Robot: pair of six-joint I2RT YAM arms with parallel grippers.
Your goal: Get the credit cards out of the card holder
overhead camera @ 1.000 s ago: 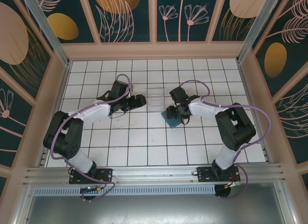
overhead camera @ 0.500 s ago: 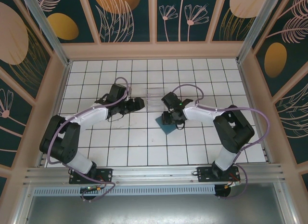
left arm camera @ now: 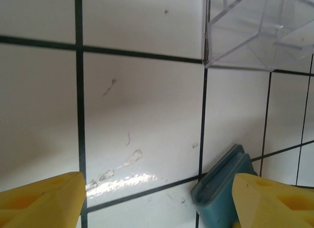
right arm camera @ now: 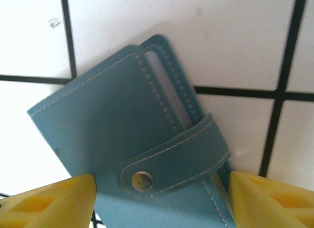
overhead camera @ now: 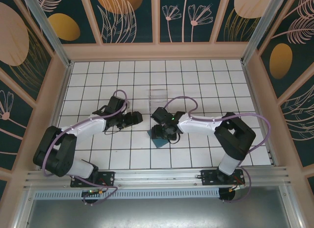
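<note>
The table [overhead camera: 88,81] is laid with glossy white square tiles and thin black grout lines. In the left wrist view the glaze carries a few dull smears and a bright streak of reflected light. Near the middle stands the clear box [overhead camera: 158,96], hard transparent plastic with straight, sharp edges.

Nearer the arms lies the card holder [overhead camera: 158,139], flat on the tiles and askew to the grout. It is soft, matte teal-blue material with rounded corners and pale stitching along its edges. A strap with a round metal snap [right arm camera: 142,180] wraps over its open side and is fastened. Between the two halves shows the thin edge of a pale credit card [right arm camera: 169,88], tucked inside.

The left arm [overhead camera: 83,125], white and black with a purple cable, reaches forward from its base and bends rightward, low over the tiles. The left gripper [overhead camera: 132,119] points toward the holder and stops near it, apart from it. Its yellow fingertips [left arm camera: 44,198] stand far apart with bare tile between them, so the jaws are wide.

The right arm [overhead camera: 230,135] folds out to the right, then sweeps left with its wrist tipped down over the holder. The right gripper [right arm camera: 157,203] straddles the snap end. Its yellow fingers [right arm camera: 49,203] are spread wide and sit right at the holder's two edges; I cannot tell whether they pinch it.
</note>
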